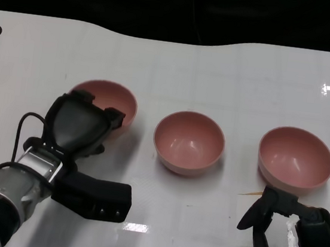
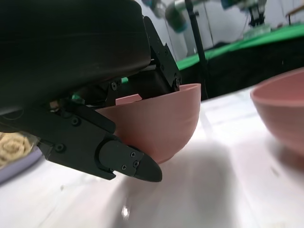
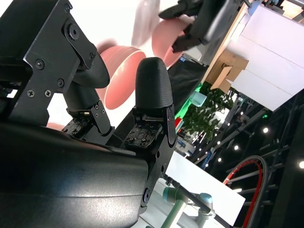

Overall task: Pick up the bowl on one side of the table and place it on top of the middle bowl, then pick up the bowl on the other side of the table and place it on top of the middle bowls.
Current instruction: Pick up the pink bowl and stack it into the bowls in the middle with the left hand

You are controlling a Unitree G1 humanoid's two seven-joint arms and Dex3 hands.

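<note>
On the white table (image 1: 152, 230), two pink bowls stand; a third is held up above it.
Left bowl (image 1: 117, 99): pink, smooth, nothing visible in it; at the table's left side.
Middle bowl (image 1: 188, 142): upright, holds nothing.
Right bowl (image 1: 296, 158): upright, holds nothing, apart from the others.
Left hand (image 1: 83, 127): it grips the left bowl, fingers over the near rim and the thumb under its outer wall.
Right hand (image 1: 278, 234): near the right bowl, not touching it; fingers nearly closed, holding nothing.
</note>
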